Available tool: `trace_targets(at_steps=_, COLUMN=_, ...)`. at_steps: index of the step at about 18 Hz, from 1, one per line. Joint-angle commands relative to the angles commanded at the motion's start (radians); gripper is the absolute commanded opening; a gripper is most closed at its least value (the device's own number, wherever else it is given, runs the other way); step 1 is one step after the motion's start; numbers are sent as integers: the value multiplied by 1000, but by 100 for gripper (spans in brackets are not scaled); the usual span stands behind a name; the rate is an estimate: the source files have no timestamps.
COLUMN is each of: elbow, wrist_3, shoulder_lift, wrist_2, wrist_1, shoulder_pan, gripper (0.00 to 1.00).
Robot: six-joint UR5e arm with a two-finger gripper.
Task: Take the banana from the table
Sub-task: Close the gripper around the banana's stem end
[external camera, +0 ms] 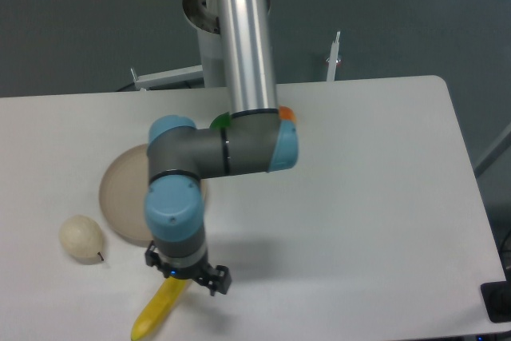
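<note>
The yellow banana [156, 316] lies on the white table [367, 197] near the front edge, running from lower left to upper right. Its upper end is hidden under my gripper [186, 275]. The gripper points straight down right over that end. The black fingers are open, but the wrist and its black mount hide most of them, so I cannot tell whether they touch the banana.
A round beige plate [120, 191] lies just behind the gripper, partly covered by the arm. A pale cream pear [82, 239] sits left of the banana. The table's front edge is close below the banana.
</note>
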Motion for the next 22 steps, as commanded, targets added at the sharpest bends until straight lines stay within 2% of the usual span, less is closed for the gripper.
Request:
trace_targets(at_steps=4, elbow=-34, wrist_3=0, shoulder_lift=-15, wrist_2=37, wrist_1=2, shoulder_pan=-8, gripper=100)
trace_targets(at_steps=10, elbow=-34, wrist_3=3, shoulder_lift=-32, wrist_2=38, wrist_1=9, shoulder_pan=-9, gripper=100)
trace_targets(at_steps=14, elbow=-32, wrist_3=2, shoulder_lift=-32, wrist_2=37, wrist_1=6, shoulder_pan=-9, gripper=44)
trace_targets(at_steps=17, elbow=-26, wrist_3=8, shoulder_lift=-31, wrist_2=35, wrist_1=6, shoulder_pan=-8, gripper=12)
trace_targets(at_steps=22, elbow=-20, wrist_3=18, shoulder_lift=8, wrist_2=26, wrist_1=2, shoulder_pan=14, gripper=9)
